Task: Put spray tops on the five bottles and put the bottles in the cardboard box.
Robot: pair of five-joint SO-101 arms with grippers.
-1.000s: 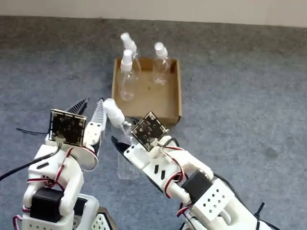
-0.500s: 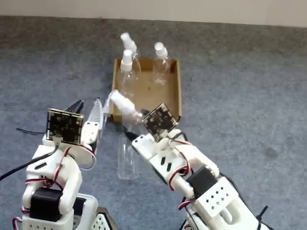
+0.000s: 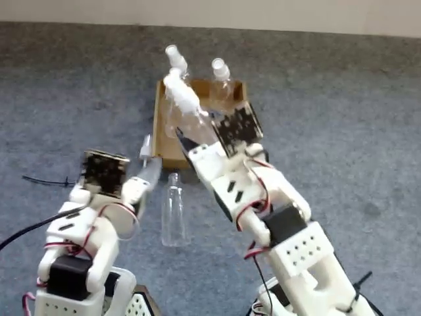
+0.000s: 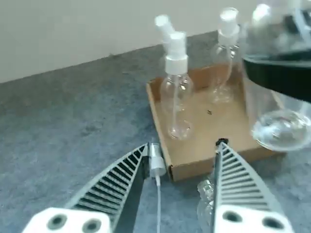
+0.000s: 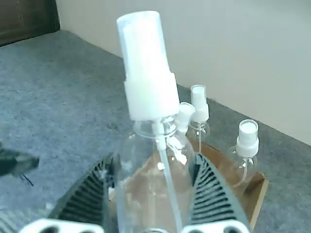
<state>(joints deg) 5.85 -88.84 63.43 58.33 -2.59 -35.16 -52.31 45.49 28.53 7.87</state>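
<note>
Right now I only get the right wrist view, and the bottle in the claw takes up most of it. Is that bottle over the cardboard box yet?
Observer: Yes. In the high view the held bottle hangs above the near side of the cardboard box.
Operator: Is any bottle missing its top?
Observer: One. A topless bottle sits on the carpet just in front of the box.
Operator: And where is its top?
Observer: A loose spray top lies by the box's near corner, between the fingers of the open left claw.
</note>
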